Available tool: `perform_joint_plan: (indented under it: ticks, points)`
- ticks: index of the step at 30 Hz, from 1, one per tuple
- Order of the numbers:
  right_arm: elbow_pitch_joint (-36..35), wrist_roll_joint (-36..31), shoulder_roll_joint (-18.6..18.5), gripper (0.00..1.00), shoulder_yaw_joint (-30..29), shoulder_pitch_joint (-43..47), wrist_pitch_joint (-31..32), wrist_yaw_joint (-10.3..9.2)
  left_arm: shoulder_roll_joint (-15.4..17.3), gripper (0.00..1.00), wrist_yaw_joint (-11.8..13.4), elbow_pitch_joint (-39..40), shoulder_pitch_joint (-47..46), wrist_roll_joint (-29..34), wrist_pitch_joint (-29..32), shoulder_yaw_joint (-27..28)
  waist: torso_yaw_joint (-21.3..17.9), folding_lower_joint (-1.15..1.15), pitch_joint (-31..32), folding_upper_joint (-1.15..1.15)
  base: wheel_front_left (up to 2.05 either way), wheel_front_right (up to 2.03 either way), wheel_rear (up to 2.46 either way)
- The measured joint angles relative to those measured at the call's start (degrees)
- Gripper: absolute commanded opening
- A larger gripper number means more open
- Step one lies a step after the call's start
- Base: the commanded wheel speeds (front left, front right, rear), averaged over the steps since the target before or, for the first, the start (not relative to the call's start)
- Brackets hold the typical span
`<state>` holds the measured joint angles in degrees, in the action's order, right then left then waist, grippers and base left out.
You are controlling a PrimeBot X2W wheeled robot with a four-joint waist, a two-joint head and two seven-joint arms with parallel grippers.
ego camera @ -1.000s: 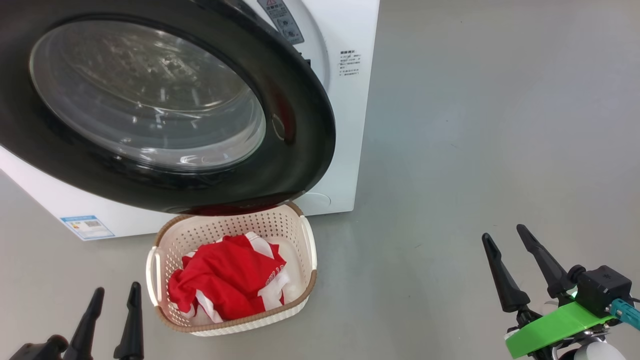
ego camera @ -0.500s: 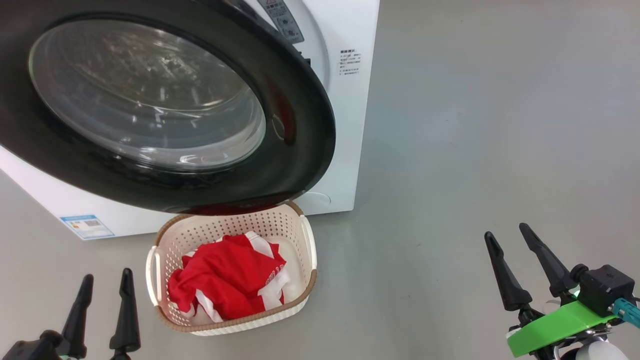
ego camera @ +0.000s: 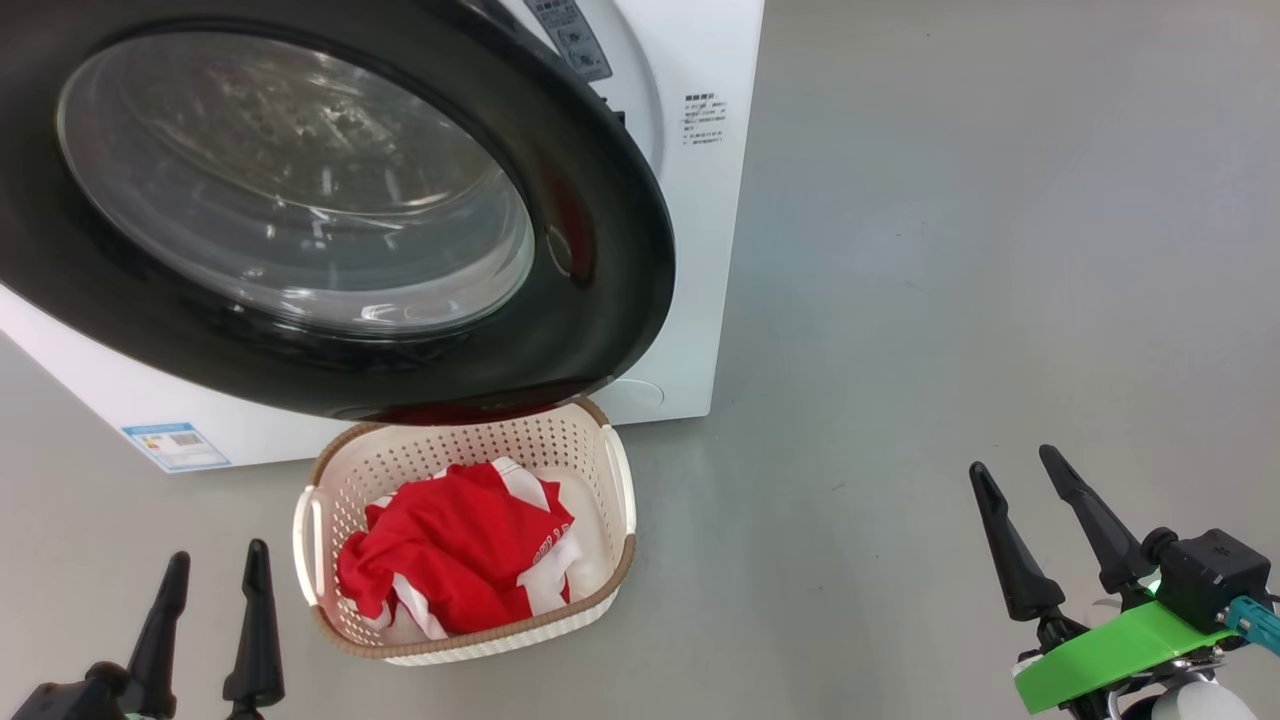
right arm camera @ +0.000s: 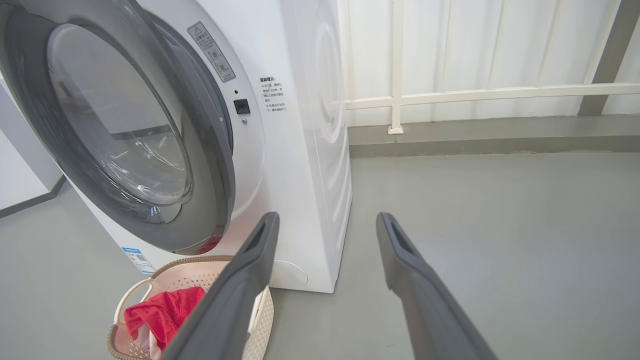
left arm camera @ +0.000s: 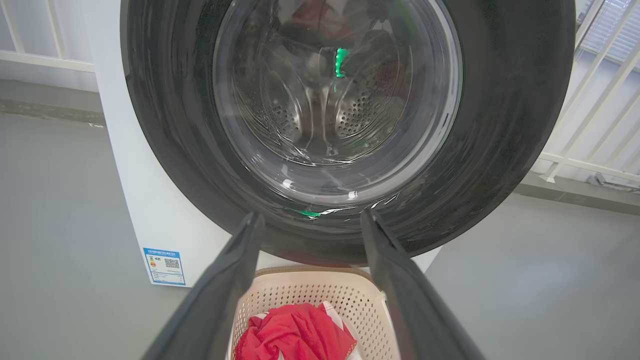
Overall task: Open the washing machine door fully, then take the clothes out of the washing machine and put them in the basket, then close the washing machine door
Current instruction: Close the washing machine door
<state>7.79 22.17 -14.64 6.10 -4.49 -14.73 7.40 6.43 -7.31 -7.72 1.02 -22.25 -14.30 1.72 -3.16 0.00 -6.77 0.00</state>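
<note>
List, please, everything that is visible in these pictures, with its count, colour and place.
washing machine: one, white, upper left of the head view
washing machine door: one, black rim with clear glass, ajar on the machine's front
basket: one, cream with brown rim, on the floor below the door
clothes: one heap, red and white, inside the basket
sticker: one, blue, machine's lower front
railing: one, white, behind the machine
floor: one, grey
left gripper: one, dark, open, lower left
right gripper: one, dark, open, lower right

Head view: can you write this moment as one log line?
washing machine door ajar | clothes in basket | left gripper open, empty | right gripper open, empty
</note>
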Motion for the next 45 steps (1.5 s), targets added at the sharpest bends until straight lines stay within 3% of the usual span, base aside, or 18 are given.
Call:
perform_joint_plan:
  ticks: [3,4,5,6,13,28,45]
  points:
    - [-0.08,0.01,0.01,0.97,-0.11,-0.01,0.00,0.00,-0.15,1.00,0.00,-0.02,0.00,0.01,0.00,0.00,0.13,0.00,-0.10,0.00,0.00,0.00,0.00]
    - [-0.18,0.02,0.01,0.44,-0.03,-0.01,0.00,0.00,-0.20,1.00,0.00,-0.02,0.00,0.04,0.00,-0.01,0.19,0.00,-0.13,0.00,0.00,0.00,0.00]
    - [-0.18,0.02,0.01,0.12,-0.03,-0.01,0.00,0.00,-0.20,1.00,0.00,-0.02,0.00,0.04,0.00,-0.01,0.19,0.00,-0.13,0.00,0.00,0.00,0.00]
    - [-0.46,0.20,0.02,0.00,0.44,-0.04,0.00,0.00,-0.23,1.00,0.00,0.00,0.00,0.49,0.00,-0.04,0.34,0.00,-0.18,0.00,0.00,0.00,0.00]
    - [-0.96,1.90,0.04,0.00,2.65,-0.86,0.00,0.00,-0.69,1.00,0.00,0.32,-0.05,1.10,0.00,-0.65,1.48,0.00,-0.35,0.00,0.00,0.00,0.00]
    - [0.99,2.94,0.05,0.00,10.44,-12.23,0.00,0.00,-2.19,1.00,0.00,1.38,-0.40,1.36,0.01,-3.36,7.39,0.00,-1.36,0.00,0.00,0.00,0.00]
    - [10.34,7.24,-0.77,0.00,15.52,-26.93,0.00,0.00,-3.43,1.00,0.00,2.05,-5.26,1.33,0.00,-7.31,13.93,0.00,-7.32,0.00,0.00,0.00,0.00]
